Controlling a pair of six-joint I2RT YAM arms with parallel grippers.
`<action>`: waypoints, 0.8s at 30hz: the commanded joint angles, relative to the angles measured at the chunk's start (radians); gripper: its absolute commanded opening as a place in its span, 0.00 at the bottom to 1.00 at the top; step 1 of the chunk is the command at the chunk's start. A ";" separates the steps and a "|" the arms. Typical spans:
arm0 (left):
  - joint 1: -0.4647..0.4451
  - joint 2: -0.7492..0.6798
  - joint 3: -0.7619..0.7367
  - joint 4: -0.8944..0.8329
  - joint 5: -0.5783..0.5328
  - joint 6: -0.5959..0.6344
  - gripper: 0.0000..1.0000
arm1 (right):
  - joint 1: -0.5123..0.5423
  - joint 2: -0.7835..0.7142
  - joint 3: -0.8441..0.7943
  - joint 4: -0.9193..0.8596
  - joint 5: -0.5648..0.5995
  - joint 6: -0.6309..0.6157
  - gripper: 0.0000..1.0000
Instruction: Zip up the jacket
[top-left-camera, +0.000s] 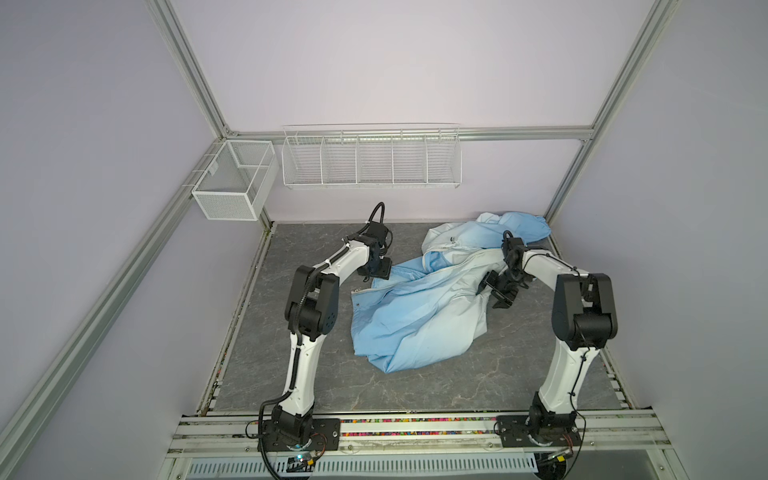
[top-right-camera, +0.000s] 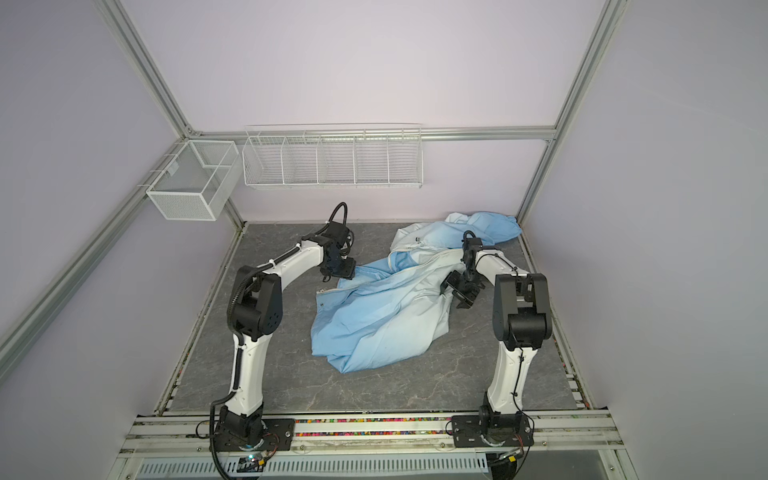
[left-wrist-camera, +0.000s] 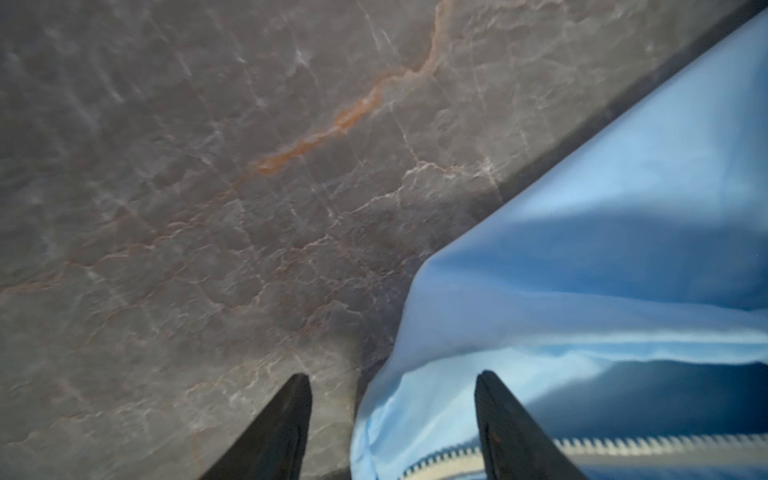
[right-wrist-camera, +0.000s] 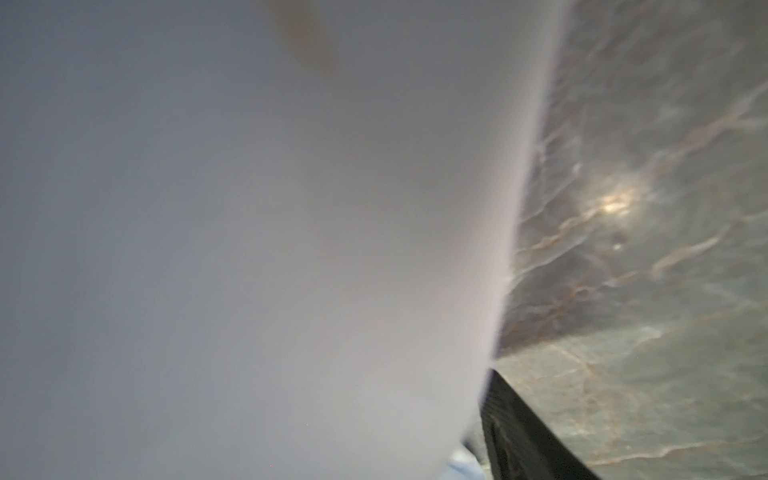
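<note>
Left end effector (left-wrist-camera: 392, 376) is spread wide, straddling the jacket (top-left-camera: 415, 316) edge right by the white zipper (left-wrist-camera: 623, 446), probably lining up a pinch. The jacket lies crumpled mid right on the surface (top-left-camera: 291, 365) and looks unzipped. Right end effector (top-left-camera: 496, 293) is at its pale side, but cloth hides 1 finger, and it's still part open, not gripping yet

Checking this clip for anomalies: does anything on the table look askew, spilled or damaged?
The jacket lies crumpled in a heap rather than spread flat, with one sleeve bunched into the back right corner of the table. Its zipper looks unjoined. Nothing spilled or damaged shows.
</note>
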 joint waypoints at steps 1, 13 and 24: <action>-0.009 0.081 0.118 -0.102 0.000 0.052 0.62 | 0.000 -0.009 0.016 -0.046 0.010 -0.015 0.72; 0.006 -0.053 0.126 -0.106 0.029 -0.046 0.00 | 0.066 0.109 0.145 -0.014 -0.091 0.025 0.71; 0.061 -0.514 -0.092 -0.030 0.072 -0.140 0.00 | 0.074 0.496 0.846 -0.200 -0.181 0.055 0.70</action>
